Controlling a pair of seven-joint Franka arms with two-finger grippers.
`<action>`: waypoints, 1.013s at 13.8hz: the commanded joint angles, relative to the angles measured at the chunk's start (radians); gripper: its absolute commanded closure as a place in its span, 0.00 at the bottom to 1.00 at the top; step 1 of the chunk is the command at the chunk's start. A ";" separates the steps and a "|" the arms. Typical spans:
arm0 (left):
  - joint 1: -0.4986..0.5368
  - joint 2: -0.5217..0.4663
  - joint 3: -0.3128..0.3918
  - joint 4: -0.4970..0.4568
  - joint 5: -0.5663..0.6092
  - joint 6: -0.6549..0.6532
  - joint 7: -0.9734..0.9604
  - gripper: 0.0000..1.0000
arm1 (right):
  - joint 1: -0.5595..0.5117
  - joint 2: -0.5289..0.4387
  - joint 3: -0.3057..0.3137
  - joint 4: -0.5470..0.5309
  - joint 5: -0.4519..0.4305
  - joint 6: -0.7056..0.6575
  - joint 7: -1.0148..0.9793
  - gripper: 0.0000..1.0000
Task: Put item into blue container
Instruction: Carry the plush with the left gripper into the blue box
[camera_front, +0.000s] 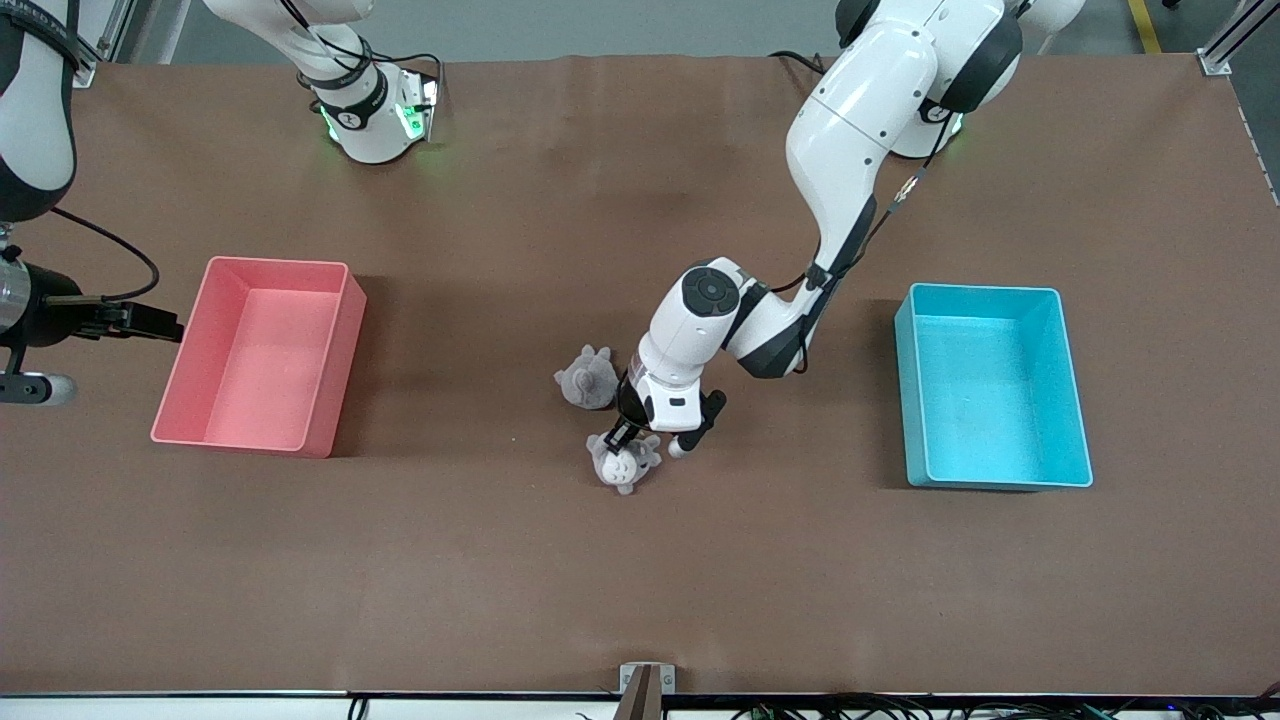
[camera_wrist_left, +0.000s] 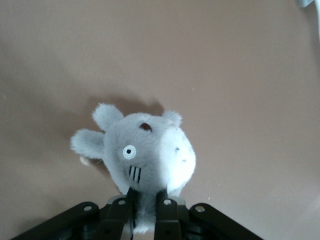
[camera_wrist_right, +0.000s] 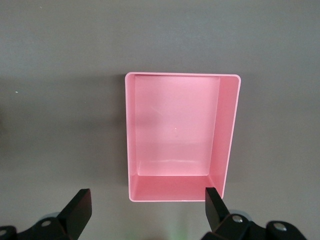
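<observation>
Pinching the grey-and-white plush toy (camera_wrist_left: 145, 160) between closed fingers, the left gripper (camera_front: 628, 437) sits low at the middle of the brown table (camera_front: 640, 580). Just beside it lies a second grey plush toy (camera_front: 589, 377), farther from the front camera. The light cyan-blue rectangular plastic bin (camera_front: 990, 385) stands well apart toward the left arm's end. The right gripper (camera_wrist_right: 145, 210) waits, jaws spread wide, over the pink rectangular plastic bin (camera_wrist_right: 180, 137).
</observation>
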 joint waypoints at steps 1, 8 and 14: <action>0.046 -0.137 0.005 -0.019 0.044 -0.202 0.078 1.00 | 0.002 -0.068 0.000 -0.061 0.014 0.001 -0.009 0.00; 0.272 -0.364 -0.005 -0.027 0.028 -0.819 0.759 1.00 | 0.002 -0.147 -0.004 -0.150 0.014 0.021 -0.011 0.00; 0.491 -0.418 0.002 -0.128 0.053 -0.956 1.168 1.00 | 0.013 -0.229 0.000 -0.209 0.014 0.043 -0.012 0.00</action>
